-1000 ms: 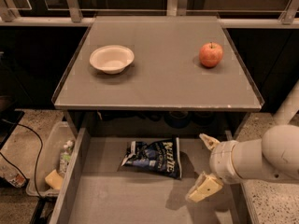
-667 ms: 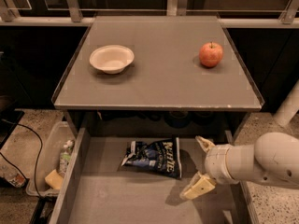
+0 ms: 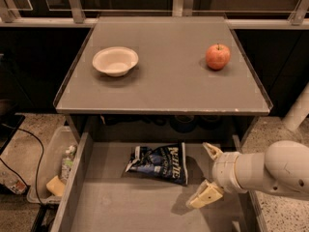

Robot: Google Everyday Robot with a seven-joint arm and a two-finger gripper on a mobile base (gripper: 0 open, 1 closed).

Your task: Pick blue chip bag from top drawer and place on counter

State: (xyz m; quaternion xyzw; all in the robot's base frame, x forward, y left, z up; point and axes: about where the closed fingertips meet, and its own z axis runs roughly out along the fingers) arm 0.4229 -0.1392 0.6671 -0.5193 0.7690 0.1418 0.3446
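The blue chip bag [image 3: 161,163] lies flat on the floor of the open top drawer [image 3: 120,207], toward its back and middle. The counter [image 3: 164,81] is the grey cabinet top above the drawer. My gripper [image 3: 205,172] hangs inside the drawer just right of the bag, a small gap from its right edge. Its two cream fingers [image 3: 205,196] are spread wide apart and hold nothing. The white arm comes in from the right.
A white bowl [image 3: 115,61] sits on the counter's left and a red apple [image 3: 217,56] on its right. A clear bin [image 3: 54,166] with a bottle and a sponge stands on the floor left of the drawer. A light grey rail runs behind the counter.
My gripper has shifted left toward the bag's right edge, staying open. The bag, bowl and apple have not moved.
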